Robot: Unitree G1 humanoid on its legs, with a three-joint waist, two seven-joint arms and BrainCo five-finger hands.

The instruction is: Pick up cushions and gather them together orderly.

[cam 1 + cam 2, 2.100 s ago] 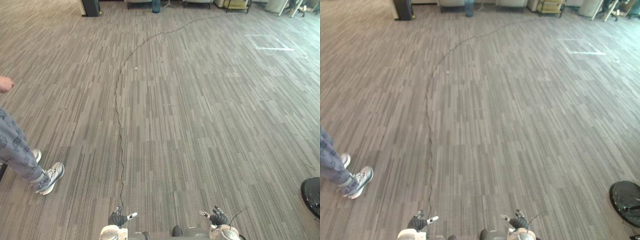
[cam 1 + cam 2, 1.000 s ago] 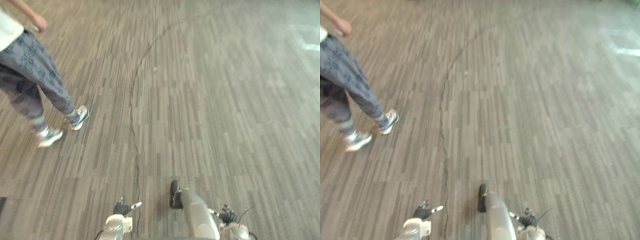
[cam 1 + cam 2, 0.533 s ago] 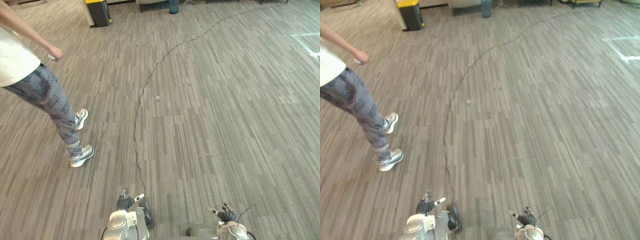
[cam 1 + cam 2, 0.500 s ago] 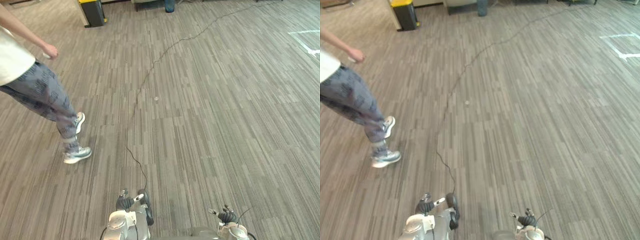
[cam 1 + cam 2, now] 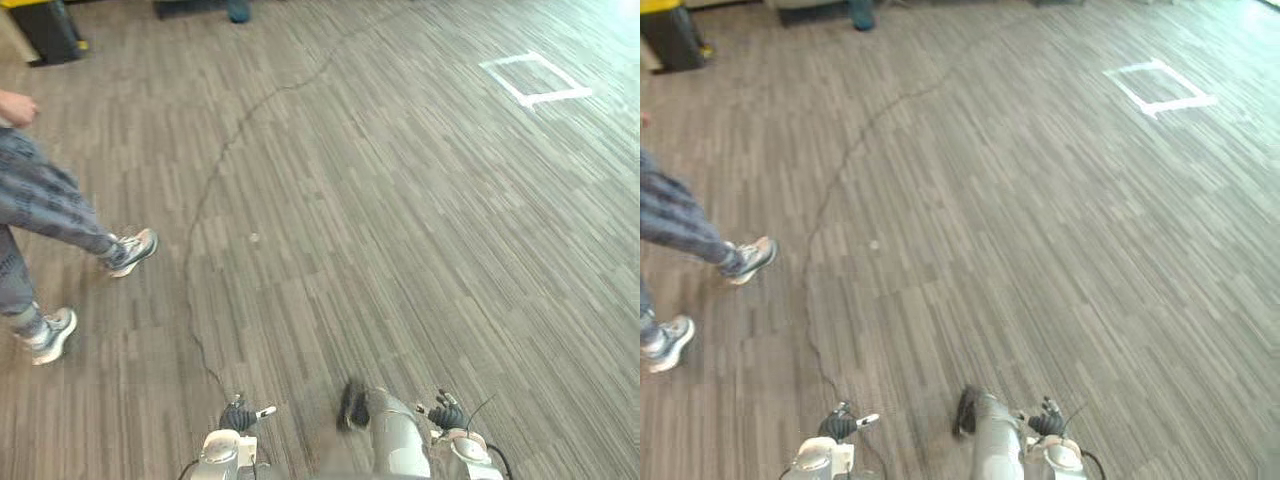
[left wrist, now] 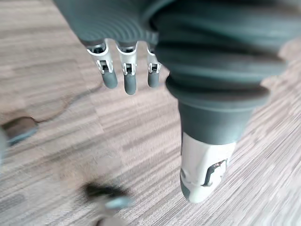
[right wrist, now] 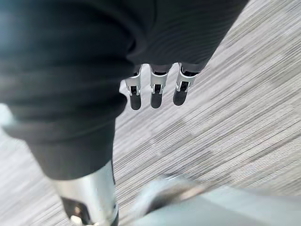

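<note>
I see my left hand (image 5: 240, 415) low at 7 o'clock and my right hand (image 5: 445, 413) low at 5 o'clock, both hanging well above the grey striped floor (image 5: 400, 220). In the left wrist view its fingers (image 6: 124, 75) point straight down, loosely spread, with the thumb (image 6: 204, 169) apart and nothing between them. In the right wrist view the fingers (image 7: 156, 92) hang the same way, relaxed, wide and empty.

At 9 o'clock a person (image 5: 45, 205) stands mid-stride in patterned grey-blue trousers and pale sneakers (image 5: 130, 250), with one hand (image 5: 15, 105) showing at 10 o'clock. A dark bin (image 5: 45, 25) with a yellow top stands far off at 11 o'clock. A white tape square (image 5: 535, 78) marks the floor at 1 o'clock. A small pale speck (image 5: 254, 238) lies on the floor towards 11 o'clock, well apart from both hands.
</note>
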